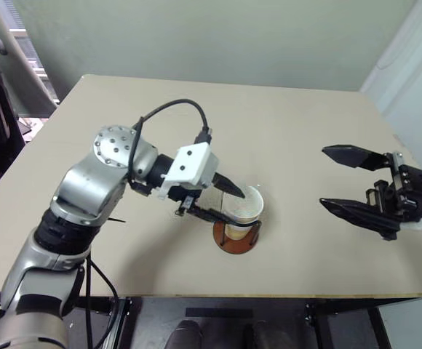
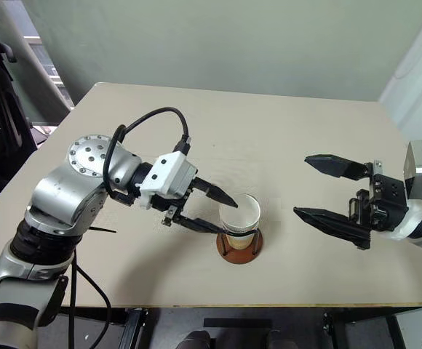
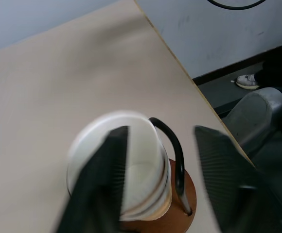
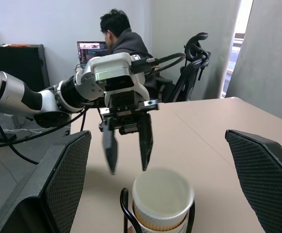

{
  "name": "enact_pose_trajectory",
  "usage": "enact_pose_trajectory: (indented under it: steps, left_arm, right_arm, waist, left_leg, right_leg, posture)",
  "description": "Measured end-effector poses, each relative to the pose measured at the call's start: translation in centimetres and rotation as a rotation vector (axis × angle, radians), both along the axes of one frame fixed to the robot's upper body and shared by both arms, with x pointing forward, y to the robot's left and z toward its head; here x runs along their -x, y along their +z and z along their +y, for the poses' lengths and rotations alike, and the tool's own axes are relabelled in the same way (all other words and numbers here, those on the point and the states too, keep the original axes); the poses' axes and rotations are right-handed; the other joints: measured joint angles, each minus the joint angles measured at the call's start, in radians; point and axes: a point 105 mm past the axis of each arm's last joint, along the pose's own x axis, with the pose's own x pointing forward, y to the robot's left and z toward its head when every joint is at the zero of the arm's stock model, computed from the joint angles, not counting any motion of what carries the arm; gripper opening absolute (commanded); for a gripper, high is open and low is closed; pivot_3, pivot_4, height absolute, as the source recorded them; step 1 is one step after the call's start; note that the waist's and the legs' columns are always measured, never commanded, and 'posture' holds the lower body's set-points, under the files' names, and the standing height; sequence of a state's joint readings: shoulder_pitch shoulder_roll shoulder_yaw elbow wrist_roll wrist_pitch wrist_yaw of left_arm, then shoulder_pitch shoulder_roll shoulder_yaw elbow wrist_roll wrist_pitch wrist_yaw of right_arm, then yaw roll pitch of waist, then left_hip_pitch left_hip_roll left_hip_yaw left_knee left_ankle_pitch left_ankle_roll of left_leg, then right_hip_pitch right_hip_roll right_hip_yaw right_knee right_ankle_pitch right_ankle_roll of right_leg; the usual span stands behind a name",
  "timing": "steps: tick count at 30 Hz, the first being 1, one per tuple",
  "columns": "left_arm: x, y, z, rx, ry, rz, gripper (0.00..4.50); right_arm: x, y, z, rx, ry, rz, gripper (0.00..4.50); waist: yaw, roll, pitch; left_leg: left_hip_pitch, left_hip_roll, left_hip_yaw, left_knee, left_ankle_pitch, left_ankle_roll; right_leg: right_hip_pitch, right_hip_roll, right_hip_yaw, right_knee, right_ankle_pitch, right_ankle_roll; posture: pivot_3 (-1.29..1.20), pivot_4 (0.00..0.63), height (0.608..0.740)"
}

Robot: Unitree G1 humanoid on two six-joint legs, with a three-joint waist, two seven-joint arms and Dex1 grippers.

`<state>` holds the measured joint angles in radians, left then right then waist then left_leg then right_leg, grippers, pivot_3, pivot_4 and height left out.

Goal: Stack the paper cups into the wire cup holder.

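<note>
While the left arm reaches in over the pale beige tabletop (image 1: 284, 131), its left gripper (image 2: 212, 212) is seen with the two black fingers parted, one finger over the white rolled rim and the other beside the outer wall of the uppermost of the small tan-yellow paper cups (image 2: 240, 216). In the right wrist view the fingers hang just behind and above that cup with clear air between them and the rim, so nothing appears to be gripped; the cup is judged to be released.

At the middle of the scene, near the table's front edge, the cups are found nested upright inside the wire cup holder (image 1: 235, 238), a round reddish-brown disc base with thin black wire arches rising beside the cup walls. Layered rims are visible at the stack's side in the wrist views, though the exact count of cups cannot be told.

Further right, the right gripper (image 1: 351, 182) is held well apart from the holder, its fingers spread wide and empty.

The step in hand is judged to be the letting-go of a cup placed into the stack. The next move calls for the left fingers to be drawn up and back without catching a rim or a wire arch.
</note>
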<state>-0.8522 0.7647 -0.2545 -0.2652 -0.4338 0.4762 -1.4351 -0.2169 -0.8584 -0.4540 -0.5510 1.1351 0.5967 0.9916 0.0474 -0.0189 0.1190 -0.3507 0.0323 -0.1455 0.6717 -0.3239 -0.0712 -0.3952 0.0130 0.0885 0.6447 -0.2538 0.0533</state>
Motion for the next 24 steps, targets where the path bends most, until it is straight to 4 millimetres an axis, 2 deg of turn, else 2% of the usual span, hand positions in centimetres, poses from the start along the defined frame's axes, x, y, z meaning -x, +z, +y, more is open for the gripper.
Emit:
enact_pose_trajectory:
  steps: [3,7,12,15,16,18,21,24]
  left_arm:
    - [-0.1,-0.2,0.1,0.003,0.015,0.011,4.47]
    - [-0.5,0.2,0.6,0.055,0.078,-0.002,4.47]
    - [-1.8,1.4,3.0,0.216,0.265,0.038,4.47]
    - [-2.3,2.7,5.5,0.292,0.39,0.027,4.47]
    - [-2.3,2.6,6.9,0.289,0.448,0.026,4.47]
    - [-2.4,1.4,10.1,0.259,0.587,0.066,4.47]
    - [-1.7,-0.5,13.1,0.236,0.715,0.136,4.47]
    - [-0.5,-1.5,16.4,0.241,0.839,0.192,4.47]
  right_arm:
    - [-0.1,0.0,-0.1,-0.002,0.003,0.003,4.5]
    - [-0.3,-0.1,-0.5,-0.007,-0.003,0.01,4.5]
    - [-0.7,-0.2,-0.7,0.003,0.002,0.011,4.5]
    - [-1.2,-0.6,-1.1,0.025,-0.01,0.022,4.5]
    - [-1.4,-0.8,-1.1,0.042,-0.012,0.027,4.5]
    - [-1.9,-1.3,-1.8,0.073,-0.039,0.05,4.5]
    - [-2.8,-1.9,-2.5,0.11,-0.073,0.066,4.5]
    - [-3.6,-2.9,-3.8,0.162,-0.109,0.099,4.5]
  waist:
    - [0.0,0.0,0.0]
    - [0.0,0.0,0.0]
    - [-0.002,0.0,0.0]
    - [-0.003,0.0,0.0]
    - [-0.006,0.001,0.0]
    - [-0.012,0.001,-0.001]
    - [-0.012,0.001,-0.001]
    - [-0.009,0.001,-0.001]
  left_leg:
    - [0.0,0.0,0.0,0.0,0.0,0.0]
    - [0.0,0.0,0.0,0.0,0.0,0.0]
    - [0.001,0.0,0.002,0.0,0.0,0.0]
    - [0.001,0.0,0.002,-0.001,0.0,0.0]
    - [0.002,0.001,0.001,-0.002,0.0,0.0]
    - [0.003,0.001,0.003,-0.005,0.0,0.0]
    - [0.002,0.001,0.0,-0.005,0.0,0.0]
    - [0.002,0.001,-0.001,-0.005,0.0,0.0]
  right_leg:
    - [0.0,0.0,0.0,0.0,0.0,0.0]
    - [0.0,0.0,0.0,0.0,0.0,0.0]
    - [0.0,0.0,-0.001,0.0,0.0,0.0]
    - [0.0,0.001,-0.001,0.0,0.0,0.0]
    - [0.0,0.001,-0.001,0.0,0.0,0.0]
    - [0.0,0.001,0.0,0.0,0.0,0.0]
    - [-0.002,0.001,0.001,0.0,0.0,0.0]
    - [-0.002,0.001,0.001,0.001,-0.001,-0.002]
  posture:
    - [0.0,0.15,0.74]
    - [0.0,0.15,0.74]
    - [0.0,0.15,0.74]
    - [0.0,0.15,0.74]
    - [0.0,0.15,0.74]
    - [0.0,0.15,0.74]
    - [0.0,0.15,0.74]
    - [0.0,0.15,0.74]
